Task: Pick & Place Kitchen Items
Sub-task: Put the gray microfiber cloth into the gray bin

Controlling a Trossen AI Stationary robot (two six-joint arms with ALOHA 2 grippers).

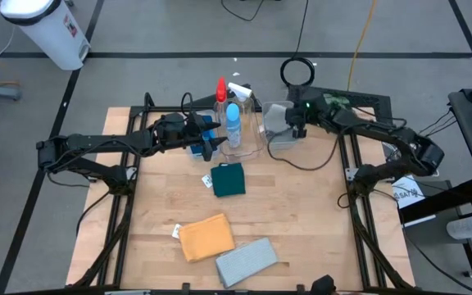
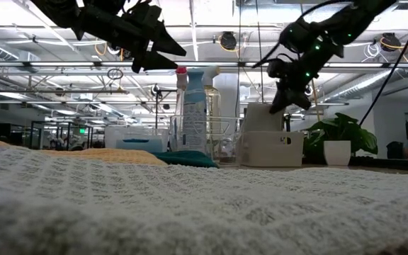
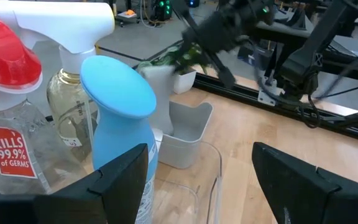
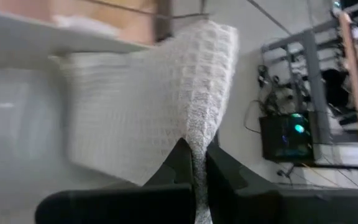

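Nearest the table's front edge, a grey cloth (image 1: 247, 260) and an orange cloth (image 1: 206, 238) lay unsorted, with a dark-green cloth (image 1: 229, 179) further in. Behind it three spray bottles (image 1: 232, 123) stood in a clear bin (image 1: 255, 144), so that part seemed done. The left gripper (image 1: 211, 141) hovered beside them, fingers apart and empty. The right gripper (image 1: 297, 129) pinched a pale cloth (image 4: 160, 106), probably over the far bin (image 1: 279, 131).

In the high view, three spray bottles (image 1: 229, 111) stand in a bin (image 1: 248, 143) at upper centre; another bin (image 1: 279, 127) lies right of it. Below lie three cloths (image 1: 229, 179).
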